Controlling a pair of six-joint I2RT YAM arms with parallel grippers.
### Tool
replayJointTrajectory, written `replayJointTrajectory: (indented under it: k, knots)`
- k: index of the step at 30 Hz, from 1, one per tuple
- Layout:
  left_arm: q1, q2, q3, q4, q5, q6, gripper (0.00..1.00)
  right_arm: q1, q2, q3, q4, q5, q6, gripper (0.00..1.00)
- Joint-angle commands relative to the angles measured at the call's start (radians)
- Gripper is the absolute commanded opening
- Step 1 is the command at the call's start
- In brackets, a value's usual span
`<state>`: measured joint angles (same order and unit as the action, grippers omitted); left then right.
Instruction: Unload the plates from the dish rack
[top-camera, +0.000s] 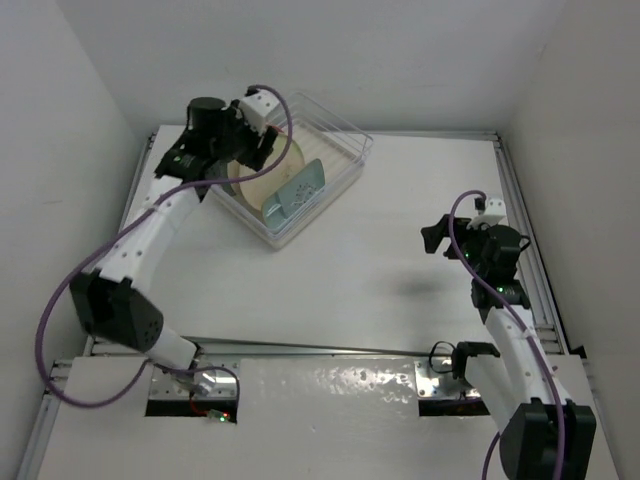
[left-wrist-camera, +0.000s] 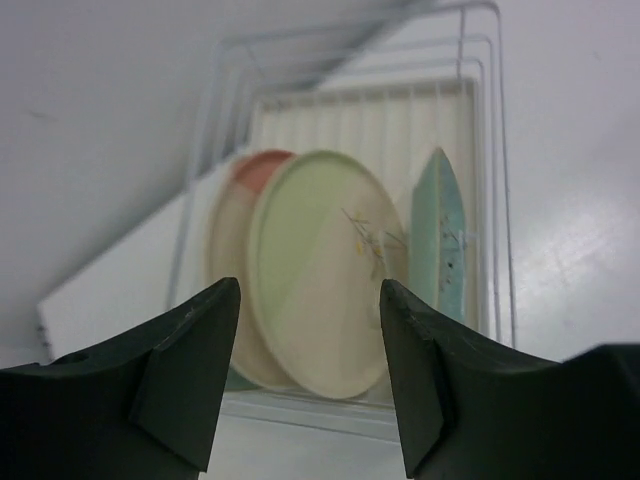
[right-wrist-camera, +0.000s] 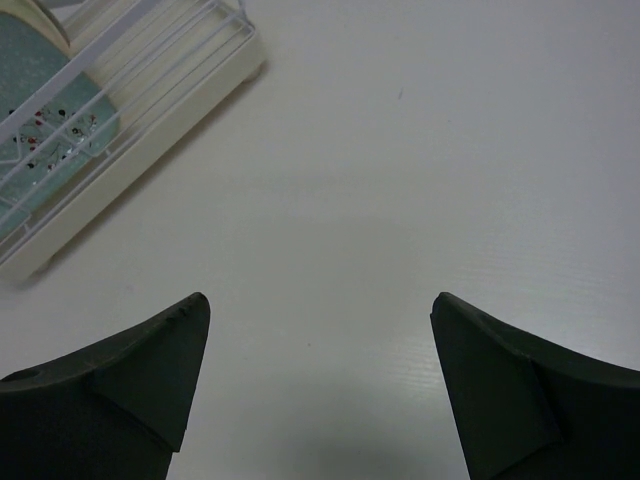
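The clear dish rack (top-camera: 340, 135) with a white ribbed base stands at the back left of the table. Upright in it are a round cream-yellow plate (left-wrist-camera: 325, 270) with a dark sprig mark, a cream-and-pink plate (left-wrist-camera: 245, 190) behind it, and a mint-green plate (left-wrist-camera: 445, 235) to the right. My left gripper (left-wrist-camera: 310, 295) is open and empty, above the rack's near wall, facing the cream-yellow plate. My right gripper (right-wrist-camera: 320, 305) is open and empty above bare table, right of the rack (right-wrist-camera: 130, 170). The mint-green plate (right-wrist-camera: 45, 110) shows through the rack's wall.
White walls close in the table on the left, back and right. The arm bases and a metal rail (top-camera: 300, 348) run along the near edge. Bare white table (top-camera: 400, 230) lies between the rack and my right gripper (top-camera: 440, 235).
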<state>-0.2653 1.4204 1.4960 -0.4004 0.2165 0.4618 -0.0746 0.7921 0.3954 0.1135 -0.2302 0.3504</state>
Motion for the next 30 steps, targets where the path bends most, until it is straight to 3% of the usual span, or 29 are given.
replayJointTrajectory:
  k: [1,6,8,15,16,19,22,25,30]
  knots:
    - [-0.037,0.129,0.084,-0.149,0.07,-0.045,0.56,0.002,0.004,0.039,-0.006,-0.032,-0.001,0.9]
    - [-0.135,0.274,0.188,-0.186,0.026,-0.035,0.59,0.002,-0.005,0.019,-0.008,-0.041,0.03,0.9]
    - [-0.14,0.322,0.19,-0.172,-0.024,-0.099,0.6,0.002,-0.008,0.013,-0.024,-0.043,0.041,0.89]
    - [-0.166,0.362,0.165,-0.057,-0.212,-0.107,0.59,0.002,-0.04,-0.021,-0.067,-0.031,0.053,0.89]
    - [-0.167,0.362,0.017,-0.031,-0.235,-0.103,0.59,0.002,-0.048,-0.024,-0.072,-0.029,0.055,0.89]
    - [-0.181,0.362,-0.032,0.011,-0.299,-0.1,0.59,0.002,-0.056,-0.027,-0.08,-0.026,0.059,0.89]
    - [-0.189,0.384,-0.066,0.035,-0.333,-0.095,0.47,0.002,-0.059,-0.027,-0.084,-0.027,0.061,0.89]
    - [-0.189,0.385,-0.08,0.022,-0.325,-0.1,0.44,0.002,-0.065,-0.03,-0.09,-0.018,0.061,0.9]
    - [-0.189,0.368,-0.042,0.014,-0.339,-0.14,0.11,0.002,-0.076,-0.039,-0.095,-0.014,0.061,0.9]
